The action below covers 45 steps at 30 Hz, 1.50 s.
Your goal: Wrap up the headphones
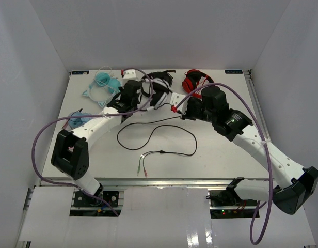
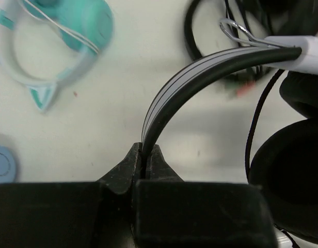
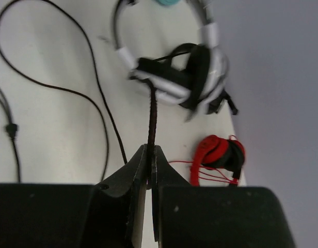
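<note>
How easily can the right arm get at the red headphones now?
Probably not at once. The red headphones lie close to the right pincer, with no obstacle between, but that pincer is shut on the thin black cable of the white-and-black over-ear headphones; it must release first.

White table [image 1: 226,150], viewed from above
Teal headphones [image 1: 104,80] are laid at the upper left, a blue object [image 1: 76,120] at the left, red headphones [image 1: 194,80] at the upper right; a thin black cable [image 1: 162,152] is spread across the centre.
</note>
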Each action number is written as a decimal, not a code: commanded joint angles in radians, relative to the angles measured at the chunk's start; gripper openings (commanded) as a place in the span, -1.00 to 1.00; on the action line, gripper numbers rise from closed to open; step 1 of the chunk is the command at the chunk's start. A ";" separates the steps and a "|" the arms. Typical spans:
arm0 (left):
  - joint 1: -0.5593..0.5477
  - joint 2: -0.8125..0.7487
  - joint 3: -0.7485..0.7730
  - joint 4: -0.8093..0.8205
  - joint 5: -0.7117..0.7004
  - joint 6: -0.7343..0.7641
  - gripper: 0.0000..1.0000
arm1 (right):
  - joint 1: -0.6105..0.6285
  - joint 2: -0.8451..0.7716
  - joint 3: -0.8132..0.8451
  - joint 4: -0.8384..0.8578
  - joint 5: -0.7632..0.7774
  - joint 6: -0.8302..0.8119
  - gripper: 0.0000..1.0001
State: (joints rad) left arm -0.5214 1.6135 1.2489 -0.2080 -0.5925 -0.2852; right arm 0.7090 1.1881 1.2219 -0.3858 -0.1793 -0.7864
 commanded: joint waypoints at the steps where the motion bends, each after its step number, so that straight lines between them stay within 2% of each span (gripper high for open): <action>1: -0.082 -0.081 -0.060 0.074 0.199 0.135 -1.00 | 0.012 0.036 0.067 0.022 0.214 -0.126 -0.85; 6: -0.138 -0.161 -0.157 0.096 0.403 0.228 -1.00 | 0.007 0.065 0.014 0.118 0.357 -0.195 -0.85; 11: -0.140 -0.334 -0.278 0.140 0.634 0.301 -1.00 | -0.060 0.058 -0.073 0.162 0.266 -0.165 -0.85; 14: -0.140 -0.420 -0.332 0.142 0.672 0.344 -1.00 | -0.115 0.063 -0.098 0.166 0.224 -0.149 -0.85; 17: -0.140 -0.460 -0.350 0.118 0.616 0.380 -1.00 | -0.152 0.046 -0.105 0.159 0.136 -0.113 -0.85; 19: -0.140 -0.469 -0.350 0.107 0.530 0.401 -1.00 | -0.173 0.025 -0.100 0.145 0.030 -0.078 -0.85; 22: -0.140 -0.472 -0.348 0.096 0.476 0.446 -1.00 | -0.190 0.023 -0.063 0.097 -0.068 -0.042 -0.85; 27: -0.140 -0.450 -0.353 0.124 0.311 0.535 -1.00 | -0.249 0.039 0.030 0.023 -0.365 0.039 -0.85; 30: -0.141 -0.444 -0.355 0.150 0.247 0.561 -1.00 | -0.259 0.057 0.080 -0.008 -0.456 0.083 -0.85; 39: -0.141 -0.403 -0.358 0.251 0.065 0.693 -1.00 | -0.270 0.065 0.128 -0.048 -0.581 0.163 -0.85; 43: -0.148 -0.430 -0.381 0.235 0.140 0.674 -1.00 | -0.270 0.072 0.114 0.022 -0.429 0.181 -0.85; 45: -0.152 -0.470 -0.396 0.213 0.211 0.636 -1.00 | -0.270 0.085 0.100 0.074 -0.306 0.198 -0.85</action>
State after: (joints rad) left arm -0.6640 1.2182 0.8782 -0.0226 -0.4565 0.3848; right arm 0.4476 1.2547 1.2964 -0.4321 -0.6476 -0.6387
